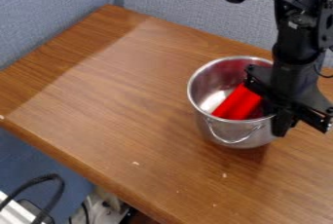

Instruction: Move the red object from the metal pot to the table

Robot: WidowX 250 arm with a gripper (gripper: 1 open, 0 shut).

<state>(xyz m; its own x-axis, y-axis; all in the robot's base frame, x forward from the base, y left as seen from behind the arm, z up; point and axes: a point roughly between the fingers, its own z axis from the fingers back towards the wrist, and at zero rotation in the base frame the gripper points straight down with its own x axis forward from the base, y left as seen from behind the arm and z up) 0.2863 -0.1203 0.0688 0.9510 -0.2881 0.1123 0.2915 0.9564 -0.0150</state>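
Lying inside the metal pot [240, 104], the red object [239, 102] sits beside the closed fingers [278, 111].

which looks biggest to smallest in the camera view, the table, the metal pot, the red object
1. table, by far the largest.
2. metal pot, clearly smaller than the tabletop.
3. red object, smallest; it lies inside the pot, partly hidden by the gripper, so its full length is unsure.

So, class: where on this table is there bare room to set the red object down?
The table is bare left of the metal pot, out to its left edges. It is crowded at the right, where the tool hangs at the pot holding the red object.
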